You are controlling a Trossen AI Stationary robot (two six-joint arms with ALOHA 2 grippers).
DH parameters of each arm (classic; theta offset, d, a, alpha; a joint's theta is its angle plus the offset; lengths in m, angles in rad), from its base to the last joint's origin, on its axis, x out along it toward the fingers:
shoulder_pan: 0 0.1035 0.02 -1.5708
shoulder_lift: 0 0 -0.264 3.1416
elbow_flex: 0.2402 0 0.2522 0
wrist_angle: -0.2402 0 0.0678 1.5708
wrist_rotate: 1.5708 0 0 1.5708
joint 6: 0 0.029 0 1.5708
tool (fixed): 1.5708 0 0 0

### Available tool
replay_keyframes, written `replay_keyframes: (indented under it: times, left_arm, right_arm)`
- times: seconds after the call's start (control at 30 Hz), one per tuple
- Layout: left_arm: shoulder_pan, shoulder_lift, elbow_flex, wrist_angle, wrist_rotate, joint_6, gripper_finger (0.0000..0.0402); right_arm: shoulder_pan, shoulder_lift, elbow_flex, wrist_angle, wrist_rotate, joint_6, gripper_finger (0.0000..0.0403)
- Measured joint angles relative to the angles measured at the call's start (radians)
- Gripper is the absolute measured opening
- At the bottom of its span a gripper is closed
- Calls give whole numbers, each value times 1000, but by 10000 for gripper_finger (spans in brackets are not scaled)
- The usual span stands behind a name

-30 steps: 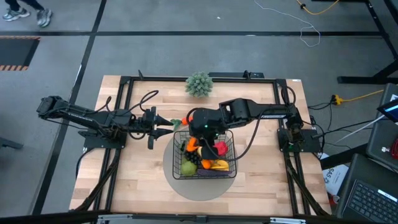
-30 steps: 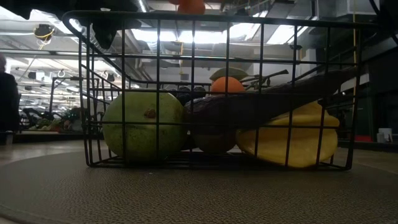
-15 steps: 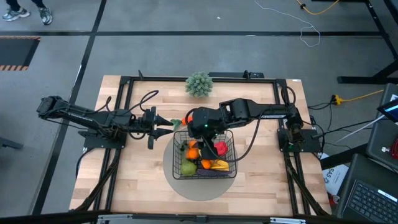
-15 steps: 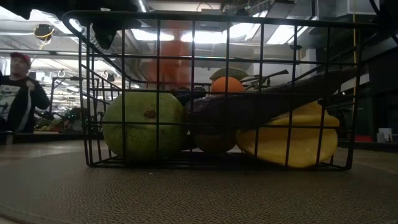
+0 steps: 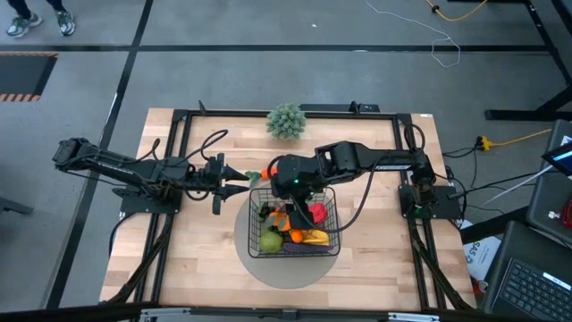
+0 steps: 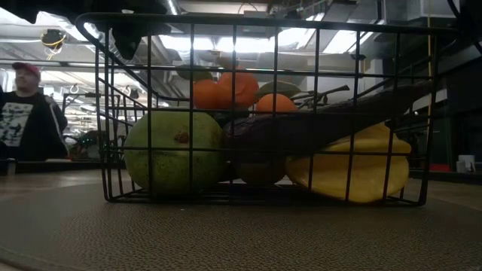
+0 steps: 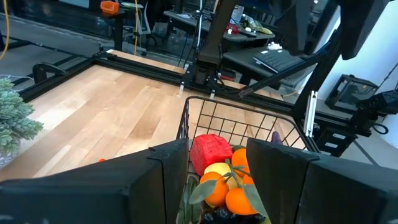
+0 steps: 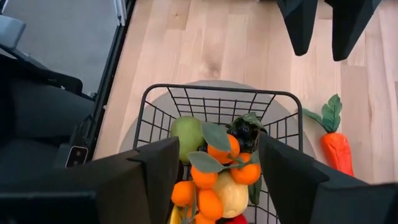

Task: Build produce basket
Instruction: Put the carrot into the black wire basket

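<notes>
The black wire basket [image 5: 295, 190] stands on a grey round mat at the table's middle. It holds produce: a green pear [image 6: 173, 154], a dark eggplant [image 6: 324, 124], a yellow fruit [image 6: 354, 173], a red pepper [image 7: 211, 152] and grapes. A leafy bunch of oranges [image 8: 214, 168] lies on top of the pile. My right gripper [image 8: 219, 146] hovers open above the basket's far part, fingers pointing down, with nothing between them. My left gripper [image 5: 243, 176] waits open just left of the basket's far left corner. A carrot [image 8: 336, 143] lies on the table beside the basket, near the left gripper.
A spiky grey-green ball plant [image 5: 286, 121] stands near the table's far edge. The grey mat [image 5: 259, 259] reaches past the basket on the near side. Bare wood lies to the left and right of the basket. A person [image 6: 30, 113] stands in the room beyond.
The bunch of oranges, up at the basket's rim below my right gripper a second ago, has dropped clear of it. It now rests on the produce inside the basket. Both arms have kept their places.
</notes>
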Motion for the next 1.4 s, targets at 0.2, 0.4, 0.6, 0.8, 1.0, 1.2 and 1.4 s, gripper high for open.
replay_keyframes:
  times: [0.2, 0.4, 0.6, 0.8, 1.0, 1.2, 1.4]
  left_arm:
    - [0, 0, 0, 0, 0, 0, 151]
    - [0, 0, 0, 0, 0, -4, 151]
    - [0, 0, 0, 5, 0, -5, 151]
    - [0, 0, 0, 7, 0, -6, 151]
    - [0, 0, 0, 7, 0, -7, 151]
    - [0, 0, 0, 7, 0, -7, 151]
    - [0, 0, 0, 8, 0, -30, 151]
  right_arm:
    - [-3, 0, 0, -150, 31, 25, 206]
    - [-25, -6, 14, -356, 207, 122, 206]
    - [-40, -98, -22, -359, 148, 79, 206]
    - [-31, -290, -147, -356, 140, 74, 206]
    - [6, -531, -430, -297, 176, 101, 206]
    - [59, -749, -847, 85, 219, 182, 206]
    - [117, -852, -1286, 653, 217, 155, 206]
